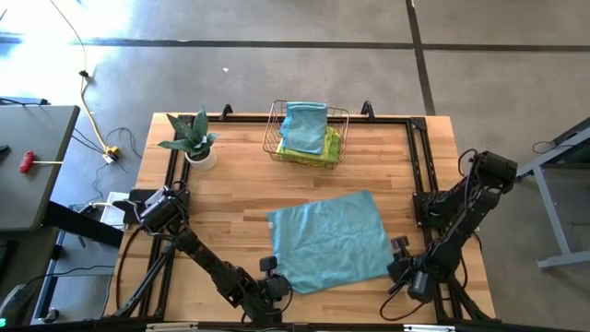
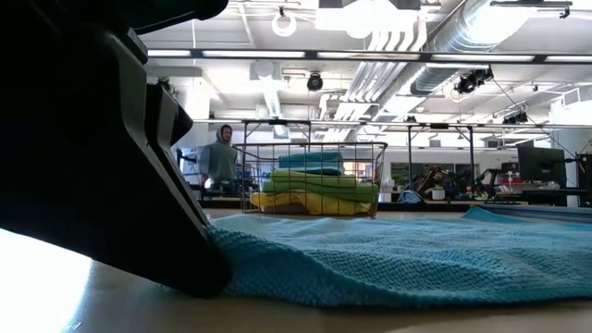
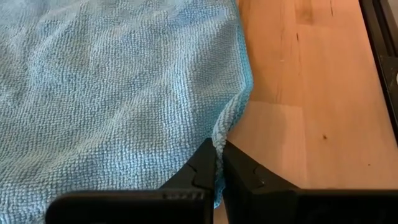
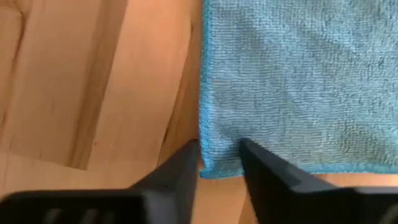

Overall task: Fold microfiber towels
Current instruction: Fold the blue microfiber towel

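Note:
A teal microfiber towel lies spread on the wooden table, a little askew. My left gripper is at its near left corner, shut on the towel's edge. My right gripper stands at the near right corner, open, one finger on each side of that corner. More towels, teal over lime green and yellow, lie stacked in a wire basket at the far edge. In the low view the teal towel fills the foreground. My left gripper pinches the towel's side edge near its near left corner between its two fingers, slanting down from the near left. The edge rises in a small ridge at the fingertips; the rest of the towel lies on the table. My right gripper straddles the near right corner; whether its fingers touch the cloth I cannot tell.
A potted spiky plant stands at the far left of the table. A black frame rail runs along the table's edges. Bare wood lies left of the towel. A person stands in the room beyond the basket.

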Motion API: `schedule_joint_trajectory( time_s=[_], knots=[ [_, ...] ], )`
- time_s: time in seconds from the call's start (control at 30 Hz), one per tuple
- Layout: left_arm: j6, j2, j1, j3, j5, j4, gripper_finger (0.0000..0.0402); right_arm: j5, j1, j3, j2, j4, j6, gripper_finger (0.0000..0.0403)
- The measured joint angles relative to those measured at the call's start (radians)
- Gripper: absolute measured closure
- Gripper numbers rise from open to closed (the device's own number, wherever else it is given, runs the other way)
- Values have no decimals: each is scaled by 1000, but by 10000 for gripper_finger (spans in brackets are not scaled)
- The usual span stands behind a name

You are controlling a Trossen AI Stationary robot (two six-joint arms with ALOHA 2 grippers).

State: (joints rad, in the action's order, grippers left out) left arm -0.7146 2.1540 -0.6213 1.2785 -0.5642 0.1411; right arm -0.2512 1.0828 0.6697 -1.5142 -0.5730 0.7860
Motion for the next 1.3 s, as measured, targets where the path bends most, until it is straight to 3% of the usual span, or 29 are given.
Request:
schedule_joint_trajectory(
  time_s=[0.13,0.2,0.63,0.83,1.0,1.17,1.3],
  knots=[
    [-1,-5,0,-1,4,-14,397,-10,0,-1,-2,17,0,371],
    [-25,-7,0,-1,14,-18,397,-18,-1,-2,-2,23,3,393],
    [-361,-138,7,-2,172,-21,397,-39,-48,158,-4,-214,7,401],
    [-323,-195,13,0,151,62,397,-163,-124,218,-3,-387,-44,402],
    [-344,-208,25,1,113,270,397,-221,-219,226,-2,-493,-120,402],
    [-407,-207,68,0,55,442,397,-267,-332,200,-2,-490,-246,402],
    [-352,-208,104,1,36,468,397,-285,-435,164,-2,-456,-343,403]
  ],
)
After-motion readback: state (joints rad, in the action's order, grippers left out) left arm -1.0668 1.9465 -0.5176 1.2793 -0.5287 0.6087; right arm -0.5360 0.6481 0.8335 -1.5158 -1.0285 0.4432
